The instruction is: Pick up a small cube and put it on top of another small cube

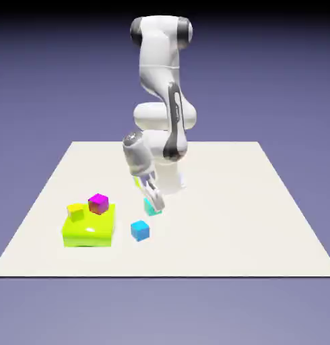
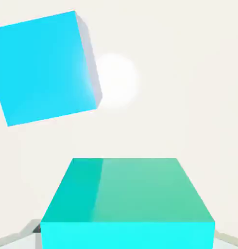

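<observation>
The jaws (image 1: 154, 204) are clenched on the turquoise cube (image 1: 151, 207), low over the surface (image 1: 248, 202) near its middle. In the hand view the cube (image 2: 128, 199) fills the lower part of the picture, sitting squarely between the grey fingertips (image 2: 26, 232), whose corners only just show at its sides. Whether it rests on the surface or is a shade clear of it cannot be told.

The relation that matters next is where the blue cube (image 1: 140, 230) lies from the grip: in the exterior view it sits just beside the turquoise one, nearer the camera and a little toward the exterior view's left. In the hand view it (image 2: 45, 68) appears above and left of the held cube, turned at a slight angle to it, so its faces are not lined up with the grip.

Judged from this, the grasp looks made and the lift is the step in hand; after rising, a short carry over the blue cube and a small twist of the wrist should square the two.

Well apart, at the exterior view's left, a lime block (image 1: 90, 229) carries a yellow cube (image 1: 75, 211) and a magenta cube (image 1: 98, 202).
</observation>
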Controlling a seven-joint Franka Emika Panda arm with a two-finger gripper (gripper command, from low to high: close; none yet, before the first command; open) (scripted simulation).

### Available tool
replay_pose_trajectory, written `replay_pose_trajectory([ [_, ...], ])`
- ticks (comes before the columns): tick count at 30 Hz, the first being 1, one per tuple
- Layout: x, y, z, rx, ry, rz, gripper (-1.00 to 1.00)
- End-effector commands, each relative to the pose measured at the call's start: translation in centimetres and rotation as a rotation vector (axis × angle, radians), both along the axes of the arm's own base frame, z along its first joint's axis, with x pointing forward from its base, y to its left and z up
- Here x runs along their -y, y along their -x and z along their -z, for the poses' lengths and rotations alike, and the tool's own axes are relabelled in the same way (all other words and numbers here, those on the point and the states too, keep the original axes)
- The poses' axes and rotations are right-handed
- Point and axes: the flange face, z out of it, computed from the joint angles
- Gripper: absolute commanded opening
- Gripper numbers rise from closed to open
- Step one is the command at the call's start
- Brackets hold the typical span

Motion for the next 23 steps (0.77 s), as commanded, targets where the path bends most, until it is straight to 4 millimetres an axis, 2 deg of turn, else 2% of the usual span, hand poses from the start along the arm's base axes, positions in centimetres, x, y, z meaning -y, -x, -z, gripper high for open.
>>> replay_pose_trajectory([
  [1,1.2,-0.9,-0.8,0.005,-0.011,-0.005,-1.00],
  [4,5.5,-3.1,-3.5,0.019,-0.029,-0.019,-1.00],
  [7,10.6,-4.1,-6.7,0.024,-0.030,-0.027,-1.00],
  [10,16.1,-3.6,-10.1,0.016,-0.017,-0.027,-1.00],
  [12,19.9,-2.5,-12.5,0.004,-0.004,-0.021,-1.00],
  [13,20.9,-2.1,-13.2,-0.001,0.000,-0.018,-1.00],
  [14,20.9,-2.1,-13.2,-0.001,0.000,-0.018,-1.00],
  [18,20.0,-1.8,-7.3,0.000,-0.001,-0.018,-1.00],
  [19,19.8,-1.6,-6.4,-0.001,0.000,-0.018,-1.00],
  [20,19.8,-1.6,-6.4,-0.001,0.000,-0.018,1.00],
  [21,19.8,-1.6,-6.4,-0.001,0.000,-0.018,1.00],
  [23,20.3,-2.0,-9.2,0.001,-0.002,-0.019,1.00],
])
